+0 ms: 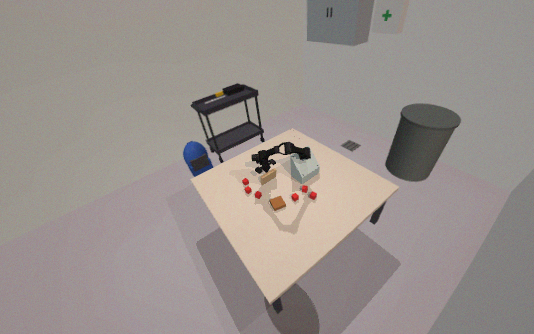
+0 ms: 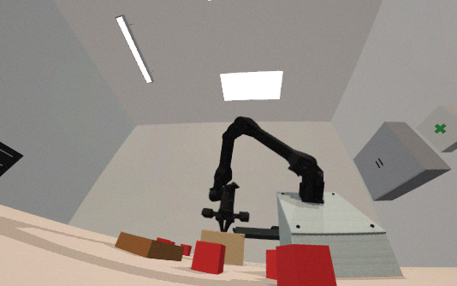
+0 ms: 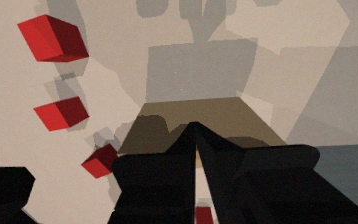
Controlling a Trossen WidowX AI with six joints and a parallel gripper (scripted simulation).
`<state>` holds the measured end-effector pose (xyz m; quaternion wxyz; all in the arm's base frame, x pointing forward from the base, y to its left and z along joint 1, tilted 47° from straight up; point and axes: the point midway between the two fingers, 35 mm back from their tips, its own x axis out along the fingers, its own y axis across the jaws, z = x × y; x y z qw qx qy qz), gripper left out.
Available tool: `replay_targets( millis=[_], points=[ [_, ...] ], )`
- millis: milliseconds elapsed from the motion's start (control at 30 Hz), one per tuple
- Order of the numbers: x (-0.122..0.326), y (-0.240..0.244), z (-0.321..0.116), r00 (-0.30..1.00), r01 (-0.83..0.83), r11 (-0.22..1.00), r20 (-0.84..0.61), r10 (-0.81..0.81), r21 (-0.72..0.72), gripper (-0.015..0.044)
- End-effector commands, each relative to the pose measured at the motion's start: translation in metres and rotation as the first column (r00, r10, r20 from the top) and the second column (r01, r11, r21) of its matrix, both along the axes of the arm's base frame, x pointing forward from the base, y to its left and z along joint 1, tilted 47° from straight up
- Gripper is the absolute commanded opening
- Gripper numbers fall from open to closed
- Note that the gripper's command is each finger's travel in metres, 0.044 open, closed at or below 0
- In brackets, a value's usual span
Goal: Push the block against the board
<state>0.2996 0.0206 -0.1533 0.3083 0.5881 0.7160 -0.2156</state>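
Observation:
The brown square block [image 1: 277,203] [image 2: 134,245] lies flat on the table, apart from the board. The tan board [image 1: 269,177] [image 2: 234,249] [image 3: 215,111] stands upright on its long edge, between the block and the gripper side of the table. My gripper [image 1: 265,169] [image 2: 224,230] [image 3: 193,125] is shut and empty, fingers pointing down at the board's far side as seen in the top view. Its tips are close to the board's top edge in the exterior view; whether they touch it I cannot tell. The block does not show in the wrist view.
Red cubes [image 1: 248,190] [image 3: 60,114] stand left of the board, one of them [image 1: 258,195] near the space between board and block. Several more red cubes [image 1: 295,197] [image 2: 306,265] are right of the block. The grey arm base [image 1: 305,168] [image 2: 343,253] stands right of the board.

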Motion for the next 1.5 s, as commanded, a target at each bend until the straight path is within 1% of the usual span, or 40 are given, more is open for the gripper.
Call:
replay_targets(
  millis=[0, 600, 1467],
  points=[
    [-0.002, 0.005, 0.003, 1.0, 0.003, 1.0, -0.006, -0.003, 0.005, 0.0],
    [-0.006, 0.015, 0.014, 1.0, 0.003, 1.0, -0.007, -0.003, 0.007, 0.0],
    [0.003, -0.012, -0.015, 1.0, 0.003, 1.0, -0.005, -0.003, 0.005, 0.0]
  ],
)
